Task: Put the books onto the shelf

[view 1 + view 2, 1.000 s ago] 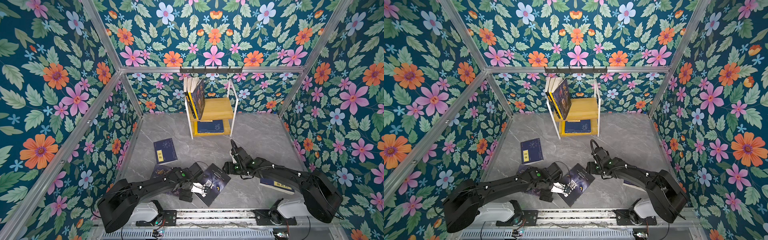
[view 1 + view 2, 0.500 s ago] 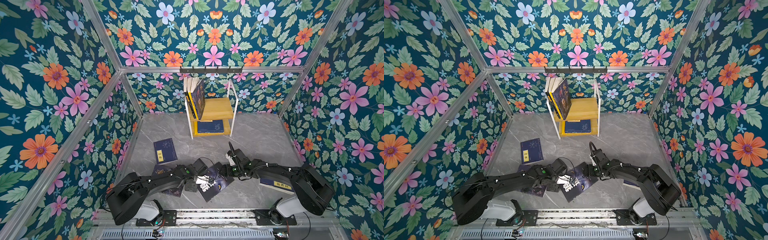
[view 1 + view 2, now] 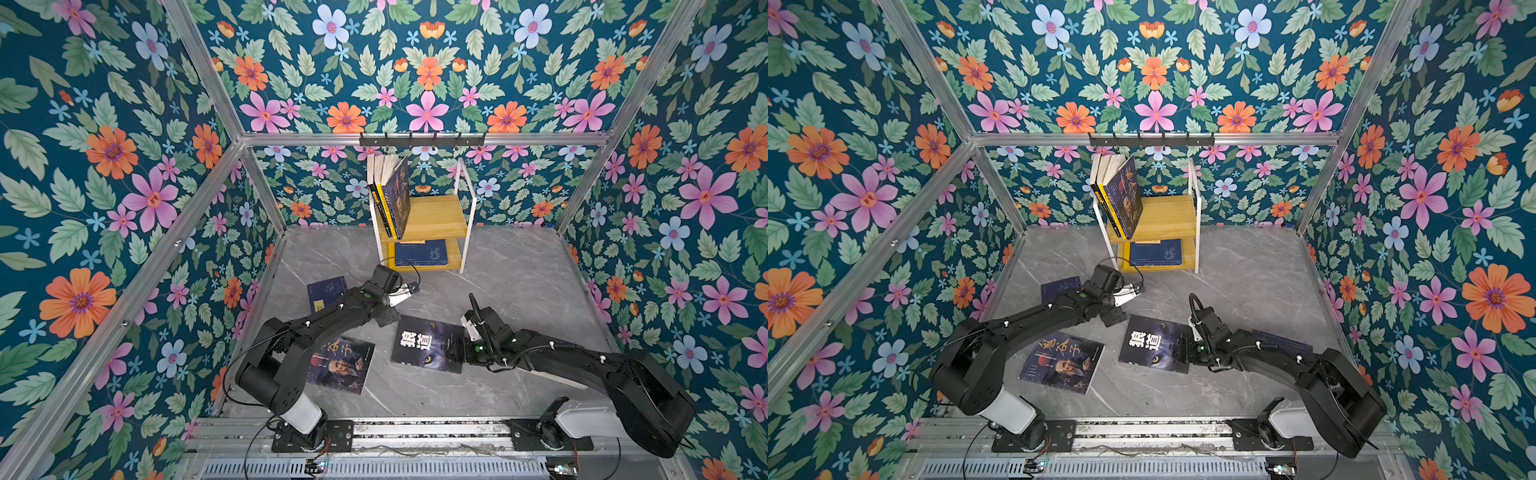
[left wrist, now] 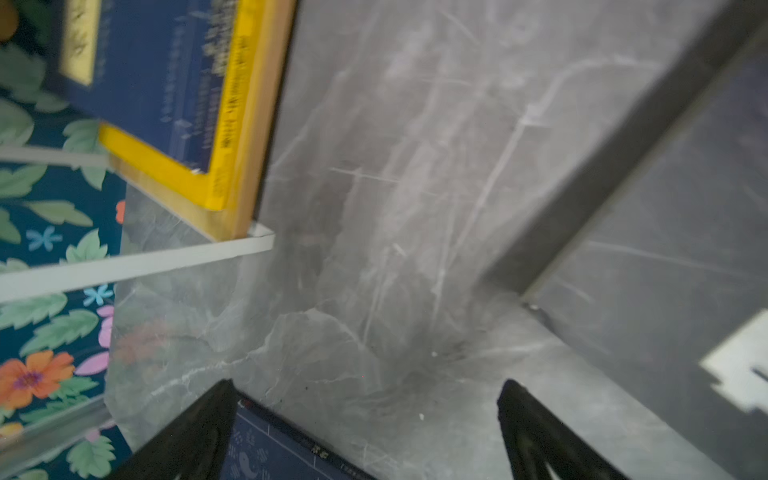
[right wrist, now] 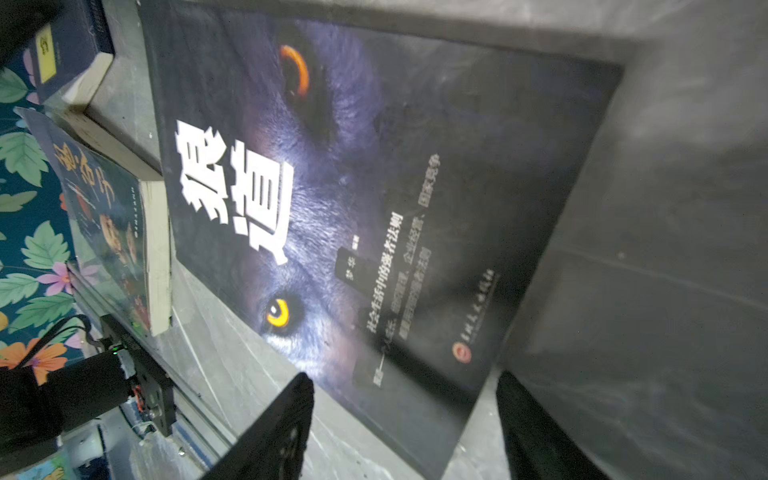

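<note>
While the black book (image 5: 374, 199) lies flat, right gripper (image 5: 403, 378) straddles its corner (loosely).

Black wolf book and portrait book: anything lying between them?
Only bare grey floor between the black wolf book and the portrait book, in both top views.

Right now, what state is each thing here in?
Shelf, upright, books on both tiers.
Top books, standing, leaning.
Lower book, flat on bottom tier.
Wolf book, flat on table, cover up.
Portrait book, flat on table, cover up.
Navy book, flat on table, partly under left arm.
Left hand, open, empty.
Right hand, open, around wolf book's corner.
</note>
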Controlling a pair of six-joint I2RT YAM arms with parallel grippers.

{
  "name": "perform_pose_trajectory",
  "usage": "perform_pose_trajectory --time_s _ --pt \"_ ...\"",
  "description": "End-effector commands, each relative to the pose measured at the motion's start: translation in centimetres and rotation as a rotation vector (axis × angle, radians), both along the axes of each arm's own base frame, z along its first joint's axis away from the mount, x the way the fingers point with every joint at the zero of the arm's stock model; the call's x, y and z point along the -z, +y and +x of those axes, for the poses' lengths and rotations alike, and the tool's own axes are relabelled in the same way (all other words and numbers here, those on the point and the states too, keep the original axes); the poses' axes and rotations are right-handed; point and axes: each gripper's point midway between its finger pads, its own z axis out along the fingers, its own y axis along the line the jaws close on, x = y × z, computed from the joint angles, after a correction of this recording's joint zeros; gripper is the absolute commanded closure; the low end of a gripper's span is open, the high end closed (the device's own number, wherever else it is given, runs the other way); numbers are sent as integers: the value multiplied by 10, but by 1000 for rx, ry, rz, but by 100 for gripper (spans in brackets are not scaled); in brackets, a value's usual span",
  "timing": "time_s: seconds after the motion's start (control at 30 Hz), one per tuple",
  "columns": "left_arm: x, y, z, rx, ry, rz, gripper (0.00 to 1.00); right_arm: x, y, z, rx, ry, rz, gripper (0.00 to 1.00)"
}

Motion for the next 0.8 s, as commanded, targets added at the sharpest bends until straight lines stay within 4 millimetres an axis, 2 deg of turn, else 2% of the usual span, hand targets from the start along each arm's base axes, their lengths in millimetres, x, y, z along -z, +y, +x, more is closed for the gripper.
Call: perform_pose_trajectory --time_s 0.0,0.1,0.23,0.3,0.43,0.53,0.67,0.77 --pt "-17 11 -13 -150 152 -260 6 -7 5 4 44 5 51 30" --pt "-23 11 -40 -171 313 -436 10 -4 4 2 48 18 46 30" --pt "-10 4 -68 -250 501 -625 12 10 6 -9 81 104 49 31" --pt "-5 1 -71 -294 549 -687 14 13 12 -15 73 110 53 32" --pt "-7 -4 -63 -392 600 -833 19 15 22 -19 87 132 63 32" --pt "9 -7 -69 -452 671 -884 19 16 22 -15 129 150 55 33" --pt "28 0 -70 -512 673 -858 19 14 20 -12 158 149 49 34" --pt "40 -3 -69 -542 710 -861 19 12 16 -12 170 135 43 34"
